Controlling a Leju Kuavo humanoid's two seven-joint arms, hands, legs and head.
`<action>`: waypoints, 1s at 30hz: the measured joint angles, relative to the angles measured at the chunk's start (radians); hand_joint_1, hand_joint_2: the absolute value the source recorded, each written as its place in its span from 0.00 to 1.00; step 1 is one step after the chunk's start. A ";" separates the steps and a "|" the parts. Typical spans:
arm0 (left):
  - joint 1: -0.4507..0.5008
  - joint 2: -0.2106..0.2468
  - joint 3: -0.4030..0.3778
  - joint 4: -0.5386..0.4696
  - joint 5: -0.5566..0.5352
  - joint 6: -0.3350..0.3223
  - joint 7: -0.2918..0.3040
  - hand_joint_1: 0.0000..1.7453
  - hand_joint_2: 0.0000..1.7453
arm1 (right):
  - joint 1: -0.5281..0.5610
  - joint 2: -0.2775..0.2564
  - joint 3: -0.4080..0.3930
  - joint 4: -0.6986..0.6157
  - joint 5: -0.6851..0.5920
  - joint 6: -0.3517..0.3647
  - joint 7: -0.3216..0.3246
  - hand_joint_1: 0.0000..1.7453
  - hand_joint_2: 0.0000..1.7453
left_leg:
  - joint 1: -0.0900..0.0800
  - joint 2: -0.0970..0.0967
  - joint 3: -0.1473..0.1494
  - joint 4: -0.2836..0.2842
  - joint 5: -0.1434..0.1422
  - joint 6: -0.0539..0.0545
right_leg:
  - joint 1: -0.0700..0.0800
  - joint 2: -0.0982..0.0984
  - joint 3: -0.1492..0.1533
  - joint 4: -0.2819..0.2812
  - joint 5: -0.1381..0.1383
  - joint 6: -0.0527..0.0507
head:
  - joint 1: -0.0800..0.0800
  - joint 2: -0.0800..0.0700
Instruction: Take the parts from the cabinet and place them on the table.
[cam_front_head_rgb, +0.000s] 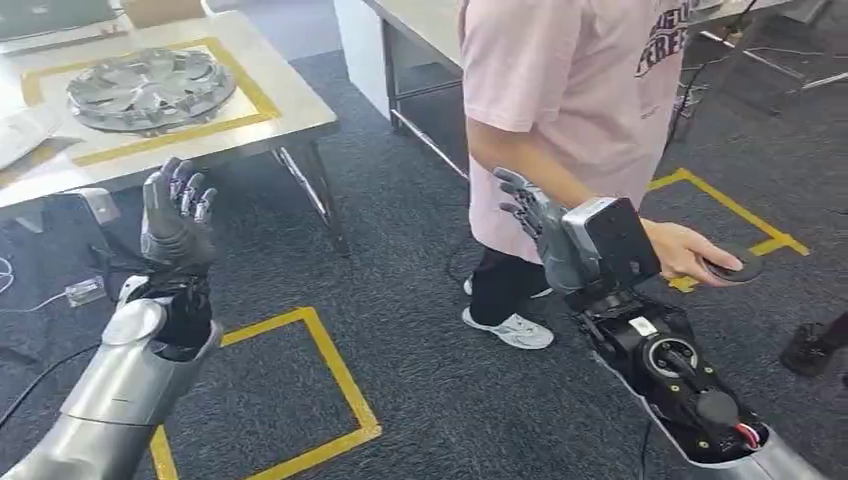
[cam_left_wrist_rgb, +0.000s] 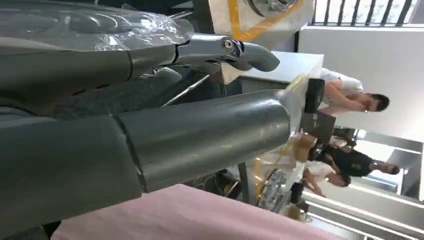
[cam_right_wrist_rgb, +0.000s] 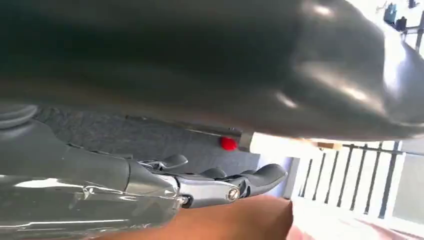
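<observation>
The left hand (cam_front_head_rgb: 178, 212) is raised, fingers apart and pointing up, holding nothing; the right hand (cam_front_head_rgb: 533, 222) is also spread and empty, its fingers reaching toward a person in a pink shirt (cam_front_head_rgb: 570, 90) who stands just beyond it. In the right wrist view the fingers (cam_right_wrist_rgb: 235, 182) lie against or just above the person's forearm (cam_right_wrist_rgb: 235, 220), though contact cannot be told; in the left wrist view the thick thumb (cam_left_wrist_rgb: 200, 132) and a finger (cam_left_wrist_rgb: 225, 50) stand well apart, with pink cloth (cam_left_wrist_rgb: 190, 215) beneath. The person's hand (cam_front_head_rgb: 690, 250) holds a flat, dark, round part (cam_front_head_rgb: 735, 266) lying level, just beside the right wrist camera; being round, it shows no long axis. On the table (cam_front_head_rgb: 290, 120) at the far left a large silver round part (cam_front_head_rgb: 150, 88) lies flat inside a yellow tape outline (cam_front_head_rgb: 250, 90). The head view gives dark carpet (cam_front_head_rgb: 400, 300) with yellow tape squares (cam_front_head_rgb: 340, 380); the left wrist view adds people (cam_left_wrist_rgb: 350, 95) at distant tables.
</observation>
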 joint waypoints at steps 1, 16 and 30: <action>-0.001 0.000 0.000 0.000 0.000 -0.001 0.000 0.00 0.00 | -0.002 0.000 0.000 0.000 0.000 0.000 0.000 0.00 0.00 | -0.002 -0.013 0.010 -0.018 -0.013 0.002 | 0.005 0.010 -0.010 0.006 -0.001 0.007 | -0.005 0.000; -0.027 -0.004 -0.008 0.012 0.001 -0.014 -0.008 0.00 0.00 | -0.008 0.000 0.000 0.008 -0.004 0.006 -0.014 0.00 0.00 | -0.019 0.093 0.029 -0.021 -0.025 0.031 | 0.016 -0.118 -0.012 0.015 -0.007 0.031 | 0.067 0.000; -0.022 0.000 -0.010 0.027 0.003 -0.009 -0.019 0.00 0.00 | 0.019 0.000 0.014 -0.009 -0.003 0.010 -0.027 0.00 0.00 | -0.009 0.004 -0.019 0.020 0.005 0.015 | 0.006 0.008 -0.007 0.004 0.000 -0.004 | 0.001 0.000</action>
